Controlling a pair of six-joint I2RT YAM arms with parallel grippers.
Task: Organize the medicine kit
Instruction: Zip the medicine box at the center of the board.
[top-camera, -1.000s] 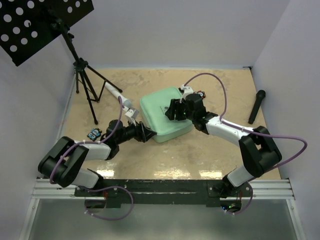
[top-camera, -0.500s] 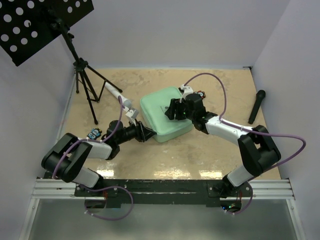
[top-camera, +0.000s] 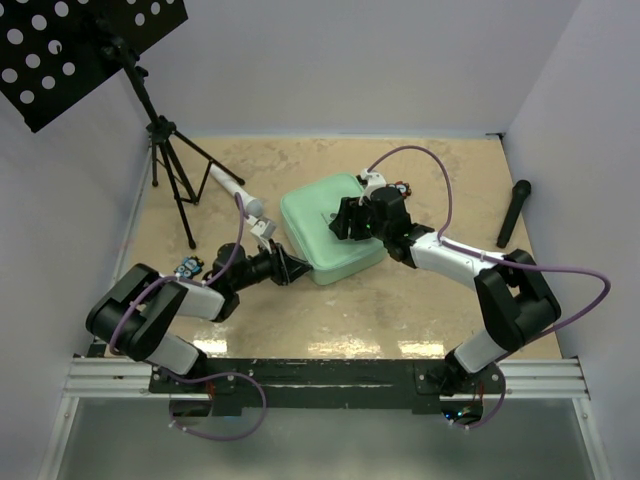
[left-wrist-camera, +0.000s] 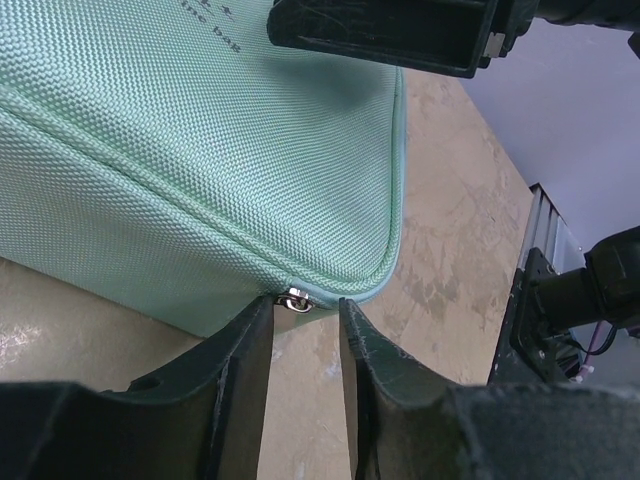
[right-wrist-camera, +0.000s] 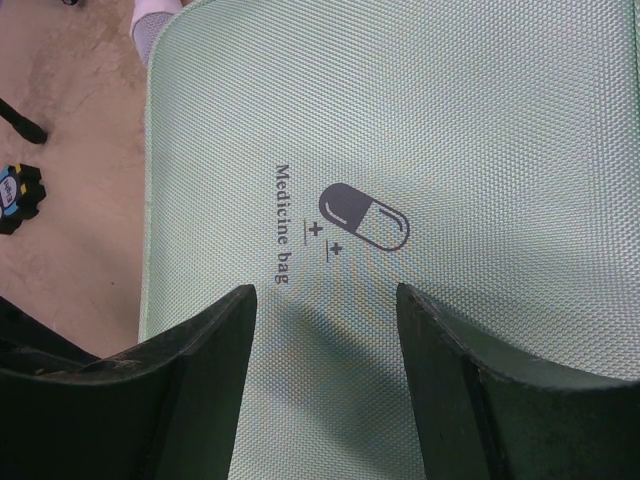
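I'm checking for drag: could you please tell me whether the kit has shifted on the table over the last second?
No. The kit lies just as far from the tripod as before, at the same angle.

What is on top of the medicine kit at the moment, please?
The right end effector, fingers apart, hangs over the medicine kit beside its pill logo; contact is unclear. Nothing else lies on it. The closed kit hides its contents.

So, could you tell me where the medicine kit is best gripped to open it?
Probably by the small metal zipper pull at the medicine kit's rounded corner, coming in level from the side: it sticks out of the seam, just inside the left gripper.
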